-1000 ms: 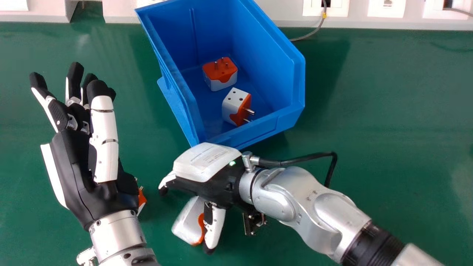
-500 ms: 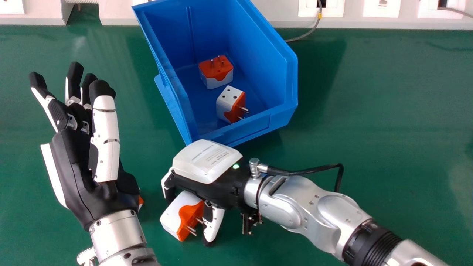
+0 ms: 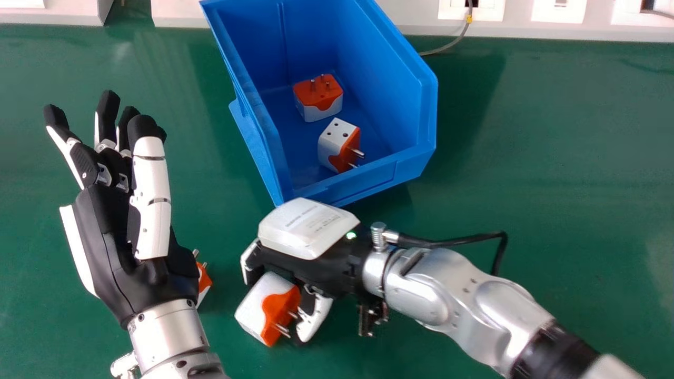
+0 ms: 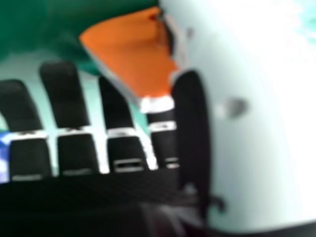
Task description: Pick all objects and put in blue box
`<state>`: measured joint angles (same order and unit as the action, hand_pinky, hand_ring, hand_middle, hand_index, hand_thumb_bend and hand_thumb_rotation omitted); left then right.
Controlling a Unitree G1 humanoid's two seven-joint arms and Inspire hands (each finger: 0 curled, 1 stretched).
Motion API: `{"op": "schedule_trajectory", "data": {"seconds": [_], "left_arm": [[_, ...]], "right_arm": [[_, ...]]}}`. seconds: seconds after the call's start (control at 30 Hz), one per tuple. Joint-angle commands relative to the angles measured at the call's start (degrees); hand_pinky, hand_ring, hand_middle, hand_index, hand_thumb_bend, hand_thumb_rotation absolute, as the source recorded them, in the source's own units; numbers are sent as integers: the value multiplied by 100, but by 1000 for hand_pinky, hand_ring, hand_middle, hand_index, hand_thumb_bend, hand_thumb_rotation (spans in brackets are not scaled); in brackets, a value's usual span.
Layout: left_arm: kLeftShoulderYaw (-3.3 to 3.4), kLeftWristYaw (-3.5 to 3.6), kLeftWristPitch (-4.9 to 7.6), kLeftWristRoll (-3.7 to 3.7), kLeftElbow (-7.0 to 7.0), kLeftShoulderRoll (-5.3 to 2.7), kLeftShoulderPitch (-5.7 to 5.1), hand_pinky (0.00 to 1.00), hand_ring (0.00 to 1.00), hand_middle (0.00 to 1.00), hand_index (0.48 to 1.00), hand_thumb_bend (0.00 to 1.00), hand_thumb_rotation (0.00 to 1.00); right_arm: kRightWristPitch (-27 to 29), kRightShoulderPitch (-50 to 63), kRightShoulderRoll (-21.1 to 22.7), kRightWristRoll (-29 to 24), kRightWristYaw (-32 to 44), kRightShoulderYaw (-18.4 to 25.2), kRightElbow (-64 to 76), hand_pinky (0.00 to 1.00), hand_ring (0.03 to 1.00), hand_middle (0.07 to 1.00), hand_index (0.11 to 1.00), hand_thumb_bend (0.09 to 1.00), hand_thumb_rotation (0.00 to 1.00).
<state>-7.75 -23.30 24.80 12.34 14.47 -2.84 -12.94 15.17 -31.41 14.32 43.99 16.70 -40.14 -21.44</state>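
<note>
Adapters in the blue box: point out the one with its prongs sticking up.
The far adapter, its orange face up; the near adapter shows white on top, its prongs pointing sideways.

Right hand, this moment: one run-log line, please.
right hand: curled round plug adapter; left hand: open; blue box: two adapters inside; another adapter: partly behind left hand

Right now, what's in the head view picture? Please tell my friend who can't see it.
The robot's right hand curls around a white-and-orange plug adapter, just in front of a blue box with two more adapters inside. At the left, the open left hand partly hides another adapter on the green table.
</note>
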Motion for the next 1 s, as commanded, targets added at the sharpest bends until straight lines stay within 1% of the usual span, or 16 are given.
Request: {"op": "schedule_trajectory", "data": {"seconds": [0.0,0.07,0.1,0.2,0.27,0.3,0.37,0.43,0.5,0.57,0.63,0.7,0.77,0.83,0.9,0.97], "left_arm": [[-93,12,45,-59,135,-610,-58,869,922,936,914,448,450],[-93,38,63,-71,115,-588,-69,869,922,935,914,447,452],[-93,28,72,-127,100,-583,-71,871,923,936,915,447,453],[-100,16,79,-208,87,-588,-80,873,927,939,918,433,475],[-103,26,107,-212,82,-599,-87,874,928,940,920,429,483],[-95,42,123,-230,70,-580,-91,874,929,940,920,430,483],[-83,55,126,-224,63,-567,-89,875,931,942,924,428,490],[-71,38,85,-220,73,-572,-79,875,931,941,925,428,490],[-58,0,39,-245,74,-582,-61,863,922,933,915,428,486],[-52,-2,-4,-219,83,-582,-45,855,914,926,905,433,484],[-39,-1,-27,-149,84,-601,-19,853,912,923,900,446,479],[-31,28,-27,-99,77,-593,9,854,913,923,900,452,474],[-17,49,-22,-91,57,-575,40,858,916,926,902,458,469],[-4,31,-43,-88,58,-589,74,860,918,927,903,460,468],[3,16,-34,-111,53,-599,94,859,917,926,902,460,469],[18,-8,-69,-106,91,-604,104,859,917,926,902,460,469]], "right_arm": [[-178,-57,180,-257,338,376,676,310,371,500,557,505,0],[-450,-75,359,-423,778,655,1180,312,372,501,558,504,0],[-579,-75,419,-506,954,786,1367,315,373,503,557,504,0],[-746,-13,545,-714,1159,1095,1717,290,386,488,538,508,0],[-550,65,628,-918,1046,1308,1838,255,406,482,514,511,0],[-470,131,662,-979,930,1416,1915,243,412,482,507,512,0],[-359,296,730,-1133,741,1677,2150,209,424,487,490,513,0],[-177,454,813,-1297,455,2019,2453,197,424,489,486,513,0],[78,555,869,-1260,-4,2357,2714,235,396,479,505,510,0],[309,566,885,-1254,-395,2636,2815,252,370,467,526,508,0],[353,518,889,-1201,-680,2867,2903,231,356,450,532,508,0],[429,315,902,-1139,-972,3068,2876,231,353,446,531,508,0],[447,106,893,-1034,-1164,3143,2758,255,355,447,530,509,0],[318,-266,830,-924,-1263,3119,2400,270,354,446,525,510,0],[170,-652,745,-900,-1311,3077,1930,288,355,446,519,511,0],[81,-1054,623,-862,-1499,3052,1355,288,355,446,519,511,0]]}}
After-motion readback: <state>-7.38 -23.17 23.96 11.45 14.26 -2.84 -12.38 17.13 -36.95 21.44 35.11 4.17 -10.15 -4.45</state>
